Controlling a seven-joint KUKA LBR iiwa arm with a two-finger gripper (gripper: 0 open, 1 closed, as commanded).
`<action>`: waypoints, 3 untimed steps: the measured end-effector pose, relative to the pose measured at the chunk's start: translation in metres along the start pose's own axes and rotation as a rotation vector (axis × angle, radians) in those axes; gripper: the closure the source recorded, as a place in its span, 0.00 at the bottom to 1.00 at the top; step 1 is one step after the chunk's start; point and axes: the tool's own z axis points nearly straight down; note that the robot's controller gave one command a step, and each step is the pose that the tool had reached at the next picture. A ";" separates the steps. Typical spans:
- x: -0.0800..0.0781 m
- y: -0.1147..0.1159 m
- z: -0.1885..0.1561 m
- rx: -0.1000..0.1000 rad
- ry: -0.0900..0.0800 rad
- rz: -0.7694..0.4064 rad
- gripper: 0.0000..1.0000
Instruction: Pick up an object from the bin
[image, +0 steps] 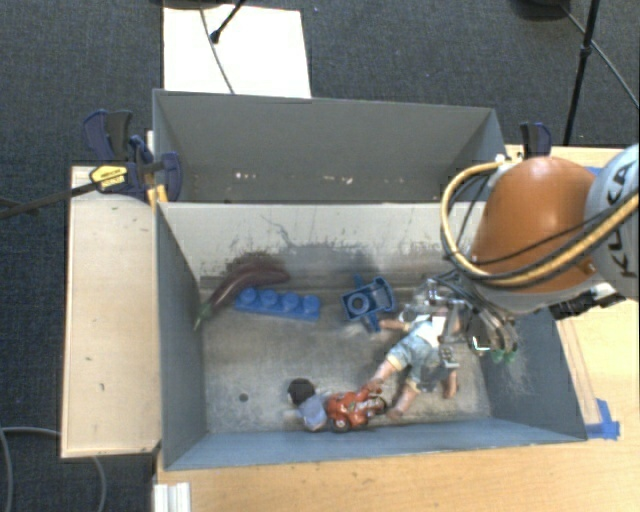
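Doll (408, 362) lies just beneath the gripper (446, 325).

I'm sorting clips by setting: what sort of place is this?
Probably a robotics lab's grasping test cell: a grey metal bin holding toys such as a doll and a blue brick, a cabled arm reaching in, carpet around.

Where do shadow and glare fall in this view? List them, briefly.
In the camera view the light is soft and comes from above. A pale sheen lies on top of the arm's orange cover, and deep shadow sits under that cover, above the right wall of the bin. The blue brick and the doll cast only faint, short shadows. There is no hard glare on the grey metal.
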 end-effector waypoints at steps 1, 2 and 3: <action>-0.002 0.000 -0.004 0.000 -0.008 0.000 0.00; -0.014 -0.003 0.047 0.000 -0.016 -0.002 0.00; -0.015 -0.011 0.123 0.000 -0.010 0.028 1.00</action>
